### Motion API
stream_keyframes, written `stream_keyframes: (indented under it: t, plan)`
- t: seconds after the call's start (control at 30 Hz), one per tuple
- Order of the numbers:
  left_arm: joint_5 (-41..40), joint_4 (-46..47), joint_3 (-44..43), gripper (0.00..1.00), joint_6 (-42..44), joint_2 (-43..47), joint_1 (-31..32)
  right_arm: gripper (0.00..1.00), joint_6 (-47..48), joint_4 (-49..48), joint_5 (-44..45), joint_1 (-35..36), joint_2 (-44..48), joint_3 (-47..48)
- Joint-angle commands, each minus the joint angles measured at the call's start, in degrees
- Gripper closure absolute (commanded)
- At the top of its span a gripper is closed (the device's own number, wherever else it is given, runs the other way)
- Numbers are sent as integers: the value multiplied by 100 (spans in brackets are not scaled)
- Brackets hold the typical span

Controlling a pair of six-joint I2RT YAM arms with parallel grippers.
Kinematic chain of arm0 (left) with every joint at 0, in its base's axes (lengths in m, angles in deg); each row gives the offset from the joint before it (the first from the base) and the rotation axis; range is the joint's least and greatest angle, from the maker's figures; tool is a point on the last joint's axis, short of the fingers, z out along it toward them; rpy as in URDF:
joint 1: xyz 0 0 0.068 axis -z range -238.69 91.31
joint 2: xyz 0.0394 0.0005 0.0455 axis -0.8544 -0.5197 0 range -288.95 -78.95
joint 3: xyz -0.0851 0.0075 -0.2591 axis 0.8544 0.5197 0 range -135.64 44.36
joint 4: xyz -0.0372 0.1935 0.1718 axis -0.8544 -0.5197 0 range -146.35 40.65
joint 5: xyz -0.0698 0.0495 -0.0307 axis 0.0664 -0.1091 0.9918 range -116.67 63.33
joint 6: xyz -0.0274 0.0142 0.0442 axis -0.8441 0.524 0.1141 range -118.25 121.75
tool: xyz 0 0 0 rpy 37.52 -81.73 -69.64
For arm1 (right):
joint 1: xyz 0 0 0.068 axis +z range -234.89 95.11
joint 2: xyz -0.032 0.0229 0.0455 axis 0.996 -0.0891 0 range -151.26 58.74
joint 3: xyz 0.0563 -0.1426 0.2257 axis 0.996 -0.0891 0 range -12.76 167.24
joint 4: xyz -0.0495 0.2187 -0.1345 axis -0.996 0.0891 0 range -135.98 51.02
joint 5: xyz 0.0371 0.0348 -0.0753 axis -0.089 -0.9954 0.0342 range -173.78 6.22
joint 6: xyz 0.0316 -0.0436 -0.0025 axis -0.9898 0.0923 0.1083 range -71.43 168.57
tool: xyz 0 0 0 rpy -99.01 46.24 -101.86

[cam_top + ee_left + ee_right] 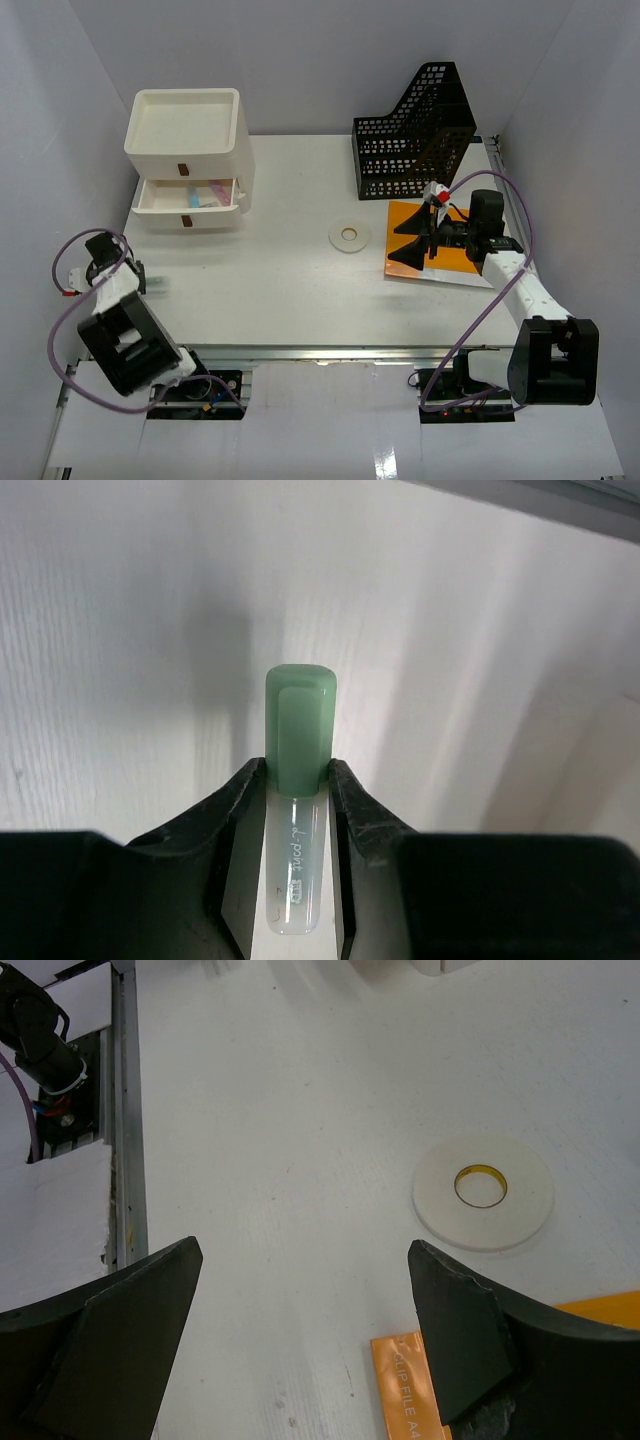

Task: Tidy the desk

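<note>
The white desk (280,290) holds a white tape roll (349,235) near its middle and an orange clip file (450,262) at the right. At the desk's left edge my left gripper (148,280) is shut on a green-capped pen with a clear barrel (298,720); in the left wrist view both fingers (240,800) press the pen just below its cap. My right gripper (402,243) hovers open over the left end of the orange file (410,1390), nothing between its fingers (450,1330). The tape roll (483,1192) lies just beyond it.
A white two-drawer box (190,140) stands at the back left, its lower drawer (188,197) pulled out with small pink and blue items inside. A black mesh file holder (415,130) stands at the back right. A metal rail (128,1110) runs along the desk's near edge.
</note>
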Motion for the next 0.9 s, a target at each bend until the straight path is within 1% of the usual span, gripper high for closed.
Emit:
stream_keyframes:
  t: [0.0,0.03,0.07,0.13,0.17,0.27,0.37,0.43,0.53,0.73,0.77,0.8,0.87]
  plan:
    - [1073,160,407,86,213,1602,18,10,-53,-49,-172,-44,148,81]
    - [1341,160,503,87,160,1826,24,10,-59,-55,-178,-44,148,75]
    - [1711,160,560,87,64,1906,44,10,-59,-55,-178,-38,154,81]
    - [2168,236,568,88,-50,1997,111,10,-59,-61,-195,-41,162,83]
    - [2353,277,518,88,-79,1991,181,10,-59,-58,-190,-44,165,83]
    - [2797,385,24,88,-184,1599,711,10,-38,-51,-172,-38,174,77]
    - [2855,448,-710,88,-253,1214,1149,10,7,-14,-136,-44,174,91]
    - [2814,450,-1257,88,-292,799,1452,10,53,38,-103,-44,165,101]
    - [2797,447,-1788,88,-390,321,1603,10,113,86,-75,-44,156,107]
    - [2670,443,-2509,87,-543,-580,1753,10,229,188,-37,-44,121,141]
    - [2699,441,-2597,83,-563,-739,1760,10,235,196,-28,-40,121,145]
    - [2735,443,-2687,78,-582,-877,1765,10,245,201,-20,-37,120,145]
    - [2756,447,-2834,58,-586,-1062,1784,10,283,217,-8,-44,110,145]
